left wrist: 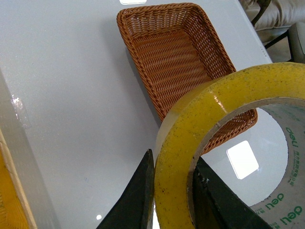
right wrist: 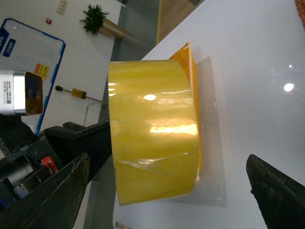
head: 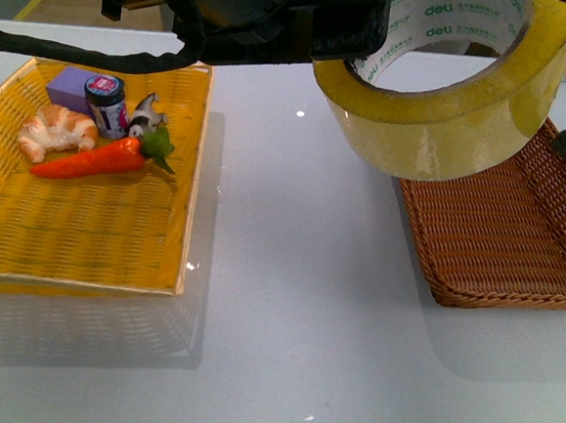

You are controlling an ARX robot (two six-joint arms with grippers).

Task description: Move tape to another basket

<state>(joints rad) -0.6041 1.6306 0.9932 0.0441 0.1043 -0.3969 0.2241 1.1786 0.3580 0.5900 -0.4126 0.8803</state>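
Carry step: left gripper [left wrist: 174, 191] clenched on the wall of the packing tape roll [head: 449, 97], aloft at upper right of the front view, overlapping the brown wicker basket [head: 515, 249] corner; right gripper [right wrist: 167, 164] spread wide, holding nothing; next probably needs the right gripper closing on the tape, taking it over from the left.

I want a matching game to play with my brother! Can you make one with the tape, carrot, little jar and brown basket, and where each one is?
1. tape
2. carrot
3. jar
4. brown basket

A. lying in the yellow basket
B. on the table, right side
C. pinched in the left gripper, up in the air
D. standing upright in the yellow basket

Pairs: 1-C, 2-A, 3-D, 4-B
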